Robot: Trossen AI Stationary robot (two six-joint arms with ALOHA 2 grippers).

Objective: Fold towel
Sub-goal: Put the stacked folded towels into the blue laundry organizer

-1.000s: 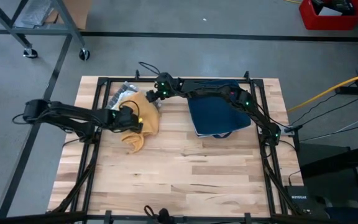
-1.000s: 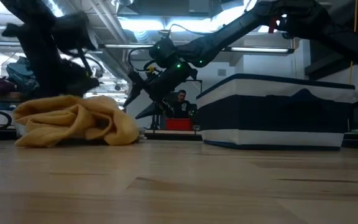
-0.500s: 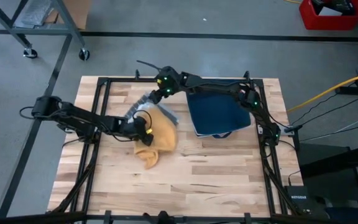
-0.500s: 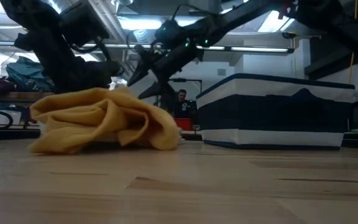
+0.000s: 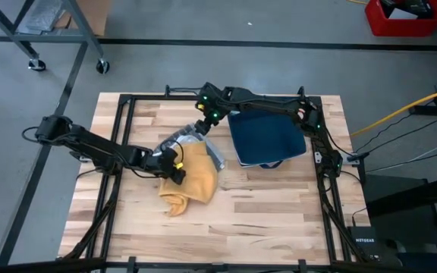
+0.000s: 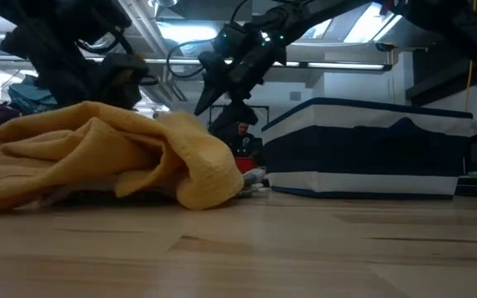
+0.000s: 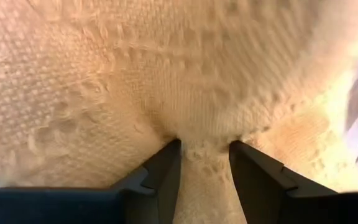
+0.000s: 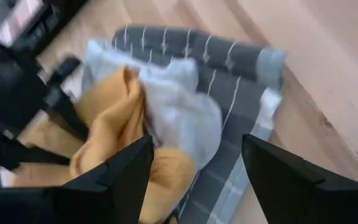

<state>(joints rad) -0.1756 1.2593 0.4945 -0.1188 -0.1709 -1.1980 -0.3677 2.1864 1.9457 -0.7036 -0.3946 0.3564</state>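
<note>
A crumpled yellow towel (image 5: 192, 182) lies bunched near the table's middle, its far part resting on a grey striped towel (image 5: 205, 145). My left gripper (image 5: 177, 171) reaches in from the table's left and is shut on the yellow cloth (image 7: 104, 81). Hanging above the grey towel's far end (image 8: 229, 74), my right gripper (image 5: 203, 127) is open with nothing between its fingers (image 8: 123, 180). In the low view the yellow heap (image 6: 106, 161) fills the left foreground. My left gripper pinches a bunched-up ridge of the yellow towel (image 7: 204, 146) between its two fingers. It comes slanting down from the table's left. How many layers it has, I cannot tell. The towel lies slack and crumpled on the table and on the grey towel.
A dark blue stack with white bands (image 5: 268, 140) sits at the table's far right, next to the grey towel. A black frame (image 5: 120, 114) runs along the table's edges. Bare wood (image 5: 241, 220) stretches along the near side.
My left gripper has dragged the yellow towel along the table toward its right and near edges, uncovering the grey striped towel. The heap stays crumpled. My right gripper has risen and tipped, staying open above the grey towel.
</note>
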